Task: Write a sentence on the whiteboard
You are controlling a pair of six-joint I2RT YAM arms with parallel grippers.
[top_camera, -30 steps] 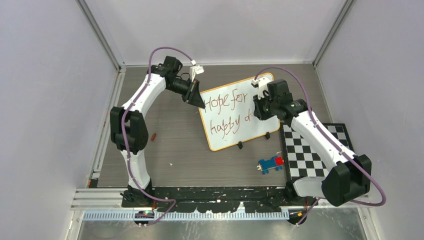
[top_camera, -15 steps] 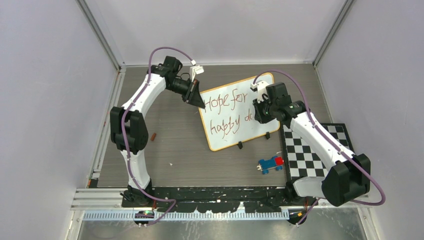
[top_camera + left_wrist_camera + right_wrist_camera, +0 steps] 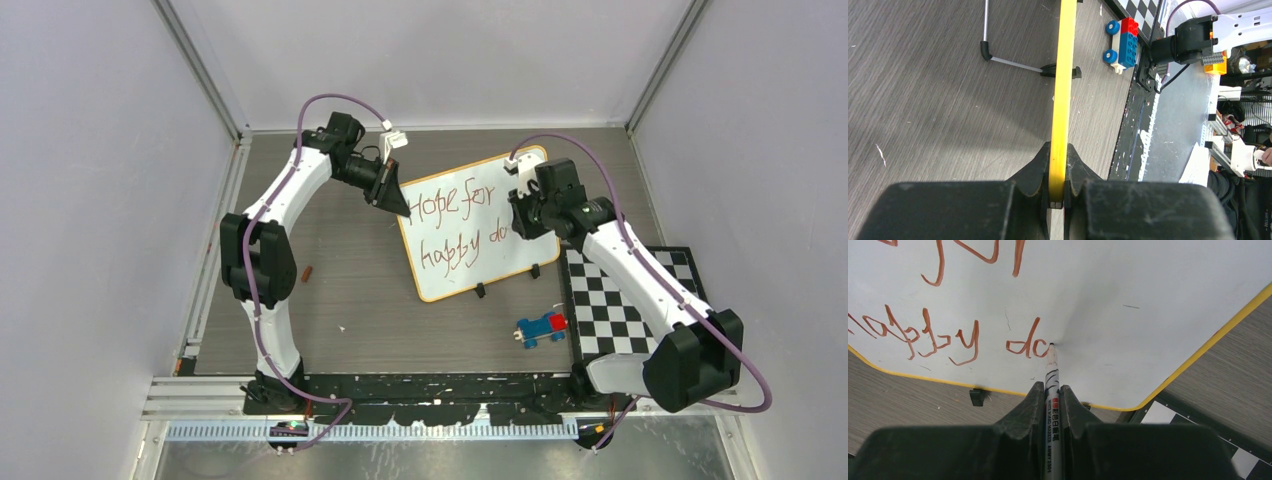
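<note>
Whiteboard (image 3: 480, 272) long axis L-R, right end farther; sentence (image 3: 455, 203) reads upright.

- whiteboard (image 3: 455, 280) stands on the table (image 3: 350, 290), toward its far side
- toy car (image 3: 541, 327) before the board's near right corner
- mat (image 3: 610, 310) right of both

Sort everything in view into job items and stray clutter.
Job: whiteboard; sentence; marker, held in the right gripper; left gripper, clamping the board's edge.
Lying about: toy block car; checkered mat; small reddish piece left of the board.
</note>
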